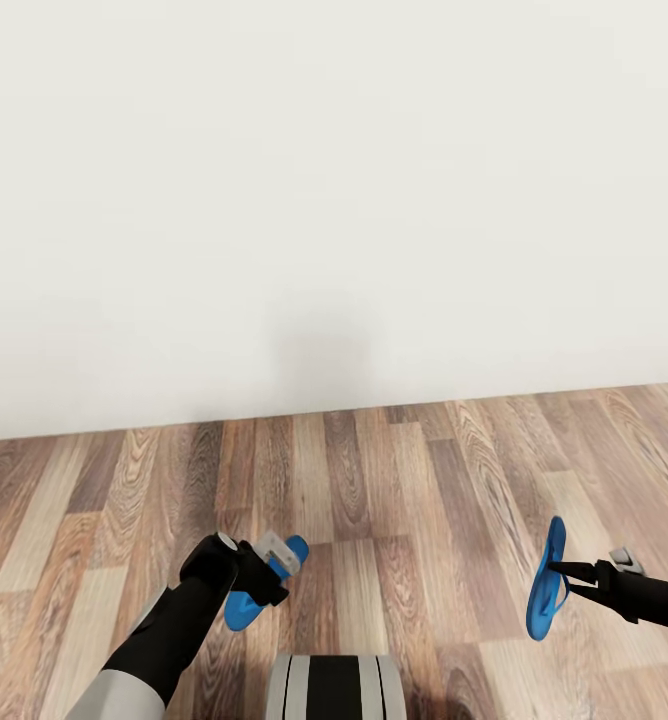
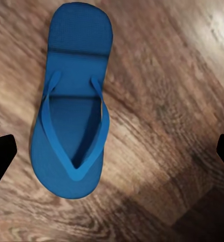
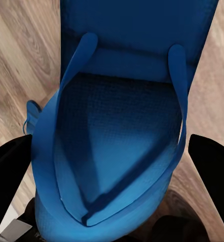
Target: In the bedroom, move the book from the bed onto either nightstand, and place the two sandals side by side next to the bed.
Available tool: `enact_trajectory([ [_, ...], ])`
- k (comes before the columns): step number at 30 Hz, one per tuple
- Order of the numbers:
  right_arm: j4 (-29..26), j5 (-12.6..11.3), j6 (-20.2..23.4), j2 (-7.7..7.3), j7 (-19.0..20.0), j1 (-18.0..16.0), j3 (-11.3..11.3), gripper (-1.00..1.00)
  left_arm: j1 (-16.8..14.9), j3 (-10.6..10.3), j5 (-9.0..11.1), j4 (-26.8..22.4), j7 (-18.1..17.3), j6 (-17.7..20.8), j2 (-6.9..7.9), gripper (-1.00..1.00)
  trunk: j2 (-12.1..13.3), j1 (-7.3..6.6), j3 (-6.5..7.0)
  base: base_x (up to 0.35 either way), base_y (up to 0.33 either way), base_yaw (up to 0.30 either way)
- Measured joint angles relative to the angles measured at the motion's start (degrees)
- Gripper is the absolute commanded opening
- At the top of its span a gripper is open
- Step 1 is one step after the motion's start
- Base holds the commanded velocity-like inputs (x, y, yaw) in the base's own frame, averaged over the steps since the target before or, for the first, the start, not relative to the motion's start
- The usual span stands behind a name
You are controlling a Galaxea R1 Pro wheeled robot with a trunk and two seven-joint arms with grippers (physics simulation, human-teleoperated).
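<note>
Right claw of mine pinches one bright blue rubber flip-flop at three o'clock, edge-up; probably light and floppy, so best held mid-sole.

A wall stands ahead, with the floor running from it toward the robot. One sandal lies flat on the floor under the left end effector. The other sandal stands on edge at the right end effector, well apart to the right.
</note>
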Motion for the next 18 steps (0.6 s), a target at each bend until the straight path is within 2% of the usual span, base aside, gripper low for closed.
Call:
enact_trajectory([
  [2,0.0,0.0,0.0,0.0,0.0,0.0,0.0,-1.0,0.0,0.0,0.0,0.0,0.0,0.0,0.0,1.0,0.0,0.05,-0.44,0.0,0.0,0.0],
  [7,-0.1,0.0,0.0,0.0,0.0,0.0,0.0,-1.0,0.0,0.5,-0.1,0.0,0.3,-0.1,0.36,1.0,0.0,0.05,-0.45,0.0,0.0,0.0],
  [10,-0.1,0.0,0.0,0.0,0.0,0.0,0.0,-1.0,0.0,1.5,-0.1,0.0,2.3,-0.1,0.7,1.0,0.0,0.05,-0.45,0.0,0.0,0.0],
  [15,-0.1,0.0,0.0,0.0,0.0,0.0,0.0,-1.0,0.0,2.3,0.0,0.0,8.5,0.0,0.69,1.0,0.0,0.05,-0.45,0.0,0.0,0.0],
  [18,-0.1,0.0,0.0,0.02,0.0,0.0,0.0,-1.0,0.0,2.3,0.0,0.0,9.5,0.0,0.62,1.0,0.0,0.05,-0.45,0.0,0.0,0.0],
])
